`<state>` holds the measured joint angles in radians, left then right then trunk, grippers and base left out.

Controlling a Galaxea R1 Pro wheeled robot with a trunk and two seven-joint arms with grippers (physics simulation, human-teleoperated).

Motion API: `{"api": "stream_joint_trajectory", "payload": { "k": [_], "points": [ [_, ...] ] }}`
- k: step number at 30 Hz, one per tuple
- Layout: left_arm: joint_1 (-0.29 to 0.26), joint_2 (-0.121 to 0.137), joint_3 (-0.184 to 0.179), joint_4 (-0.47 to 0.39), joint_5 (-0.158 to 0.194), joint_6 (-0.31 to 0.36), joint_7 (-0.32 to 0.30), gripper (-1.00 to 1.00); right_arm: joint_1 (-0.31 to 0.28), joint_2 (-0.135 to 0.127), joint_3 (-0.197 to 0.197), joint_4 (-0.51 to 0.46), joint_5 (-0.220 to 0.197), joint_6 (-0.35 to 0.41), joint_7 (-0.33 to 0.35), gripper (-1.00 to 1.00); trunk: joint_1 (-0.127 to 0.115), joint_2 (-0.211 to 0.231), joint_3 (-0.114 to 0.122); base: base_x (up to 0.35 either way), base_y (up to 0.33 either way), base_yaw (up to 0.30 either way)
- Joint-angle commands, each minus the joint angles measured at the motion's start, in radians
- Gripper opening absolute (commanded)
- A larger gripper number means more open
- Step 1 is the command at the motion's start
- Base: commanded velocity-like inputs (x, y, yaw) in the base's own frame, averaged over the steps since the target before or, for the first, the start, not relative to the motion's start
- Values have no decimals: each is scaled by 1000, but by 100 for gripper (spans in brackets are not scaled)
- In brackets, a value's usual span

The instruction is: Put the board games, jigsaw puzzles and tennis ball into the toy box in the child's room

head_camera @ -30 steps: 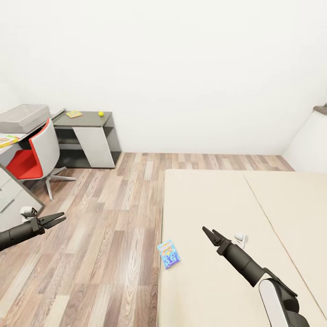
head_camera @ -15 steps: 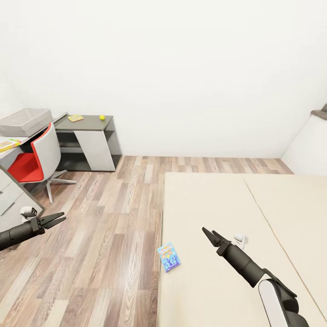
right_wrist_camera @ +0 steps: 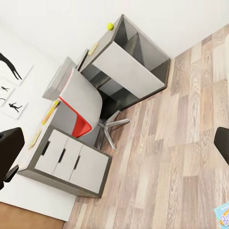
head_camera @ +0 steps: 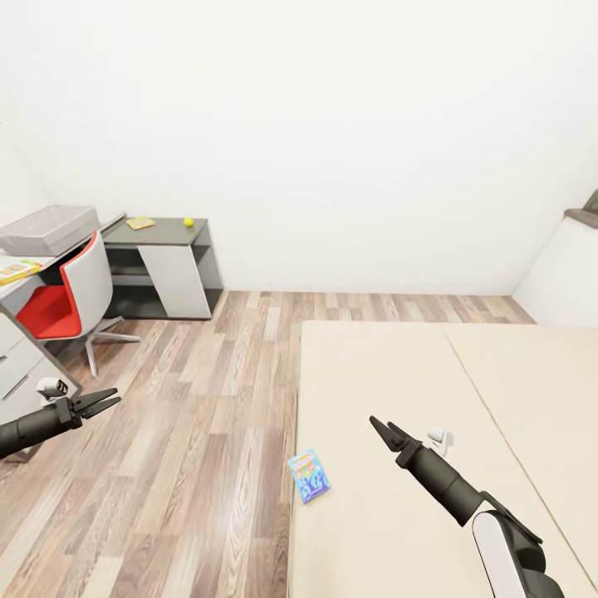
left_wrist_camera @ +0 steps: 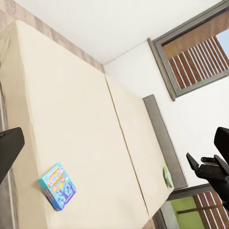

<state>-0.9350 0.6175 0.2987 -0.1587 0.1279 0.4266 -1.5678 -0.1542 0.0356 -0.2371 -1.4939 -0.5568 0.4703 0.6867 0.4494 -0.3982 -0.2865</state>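
Head view: small blue board game [head_camera: 308, 476] lies flat on the bed [head_camera: 399, 390] at its left edge, long axis running toward the far wall, slightly skewed. Left claw [head_camera: 101, 404] released over floor, empty; right claw [head_camera: 381, 430] released over the bed, empty. Toy box [head_camera: 48, 229] on the counter [head_camera: 33, 264] at far left, counter cut off by frame. Tennis ball [head_camera: 188, 222] and a jigsaw puzzle [head_camera: 140, 223] sit on the low dark cabinet [head_camera: 162, 232].

Left wrist view: blue game [left_wrist_camera: 57, 186] near the mattress edge; print too small to read.

Right wrist view: game's corner [right_wrist_camera: 223, 217] cut off at frame edge; ball [right_wrist_camera: 110, 26] on the cabinet.
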Motion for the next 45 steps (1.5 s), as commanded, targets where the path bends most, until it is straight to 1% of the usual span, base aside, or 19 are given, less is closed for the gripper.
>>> {"api": "stream_joint_trajectory", "payload": {
  "k": [1,19,26,45],
  "points": [
    [-1,1,-9,1,9,11,-3,100,-1,1,-2,0,-6,8,2,100,1,-2,0,0,0,0],
    [-1,1,-9,1,9,11,-3,100,-1,1,-1,0,-5,7,2,100,1,-2,4,0,13,0],
    [-1,1,-9,1,8,12,-3,100,-1,1,-1,0,-6,7,2,100,1,-2,4,0,225,0],
    [-1,1,-8,0,8,12,-3,100,-1,1,-1,3,-5,7,2,100,1,-2,4,0,285,0]
  ]
}}
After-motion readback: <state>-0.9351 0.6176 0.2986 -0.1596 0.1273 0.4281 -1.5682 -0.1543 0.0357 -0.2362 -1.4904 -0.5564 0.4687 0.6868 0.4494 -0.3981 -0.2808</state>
